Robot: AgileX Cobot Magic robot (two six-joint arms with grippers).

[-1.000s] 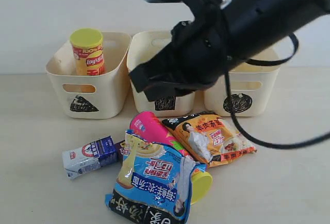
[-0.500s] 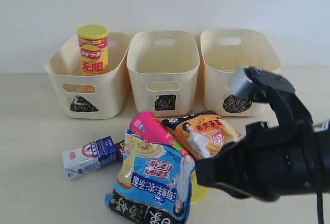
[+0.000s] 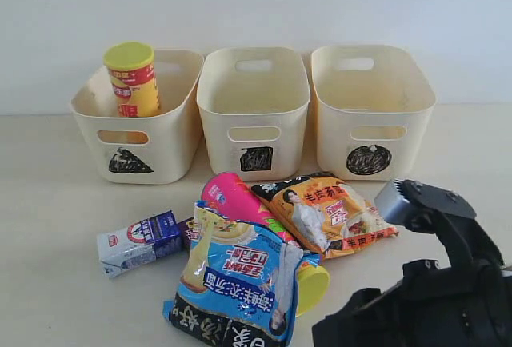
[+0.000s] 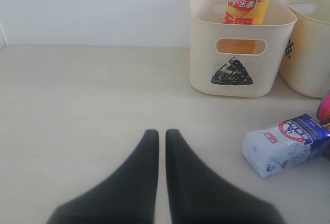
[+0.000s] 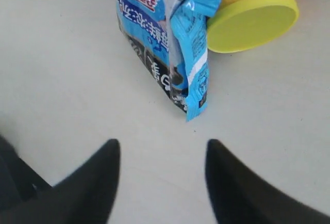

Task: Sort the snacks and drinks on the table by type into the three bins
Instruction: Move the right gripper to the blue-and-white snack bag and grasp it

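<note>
The yellow-red chip tube (image 3: 132, 79) stands tilted inside the triangle bin (image 3: 168, 135); the square bin (image 3: 254, 115) and circle bin (image 3: 372, 115) stand to its right. In front of them the blue-white bag (image 3: 240, 283) lies over the pink tube (image 3: 232, 197), beside the orange bag (image 3: 328, 211). The white-and-blue carton (image 3: 140, 241) lies at the left, with the dark purple carton (image 3: 186, 231) mostly hidden behind it. My right gripper (image 5: 162, 146) is open and empty above bare table, just short of the blue-white bag (image 5: 165, 38). My left gripper (image 4: 162, 133) is shut and empty, well short of the triangle bin (image 4: 206, 53).
The right arm (image 3: 424, 307) fills the lower right corner of the exterior view. The pink tube's yellow lid (image 5: 252, 22) lies next to the bag's corner. The white-and-blue carton (image 4: 286, 144) lies off to one side of the left gripper.
The right arm swung from above the bins down to the table's front right. The yellow-red tube, left in the triangle bin, has tipped slightly to the left.
</note>
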